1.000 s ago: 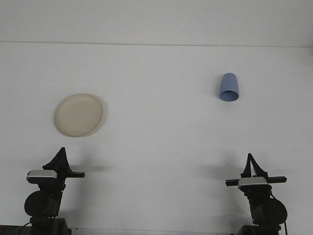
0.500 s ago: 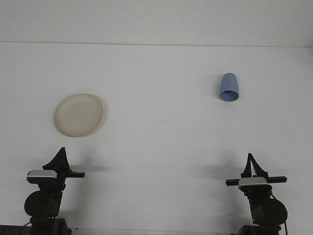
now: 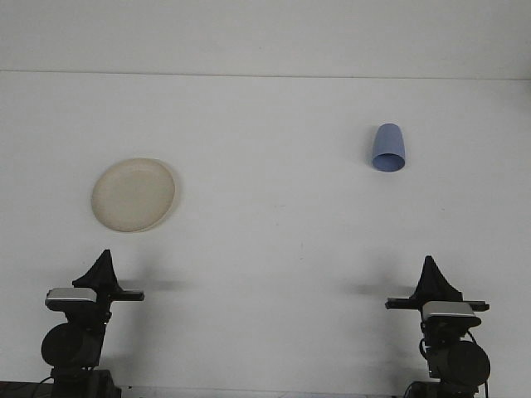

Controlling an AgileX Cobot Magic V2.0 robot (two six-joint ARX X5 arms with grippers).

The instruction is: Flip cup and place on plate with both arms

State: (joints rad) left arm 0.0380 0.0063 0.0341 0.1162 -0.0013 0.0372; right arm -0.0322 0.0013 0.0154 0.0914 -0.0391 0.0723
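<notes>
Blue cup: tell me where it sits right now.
In the front view the blue cup sits on the table's far right side, beyond the right gripper and well apart from the plate at left.

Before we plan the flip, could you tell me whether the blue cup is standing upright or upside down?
Neither: the blue plastic cup lies on its side on the white table with its wider open rim toward the near side and its narrower closed base pointing away.

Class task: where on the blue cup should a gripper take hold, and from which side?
Grip the blue cup across its side wall, probably from the near side with the right gripper. It appears to lie on its side, wider rim toward the near side, so the open rim shows.
</notes>
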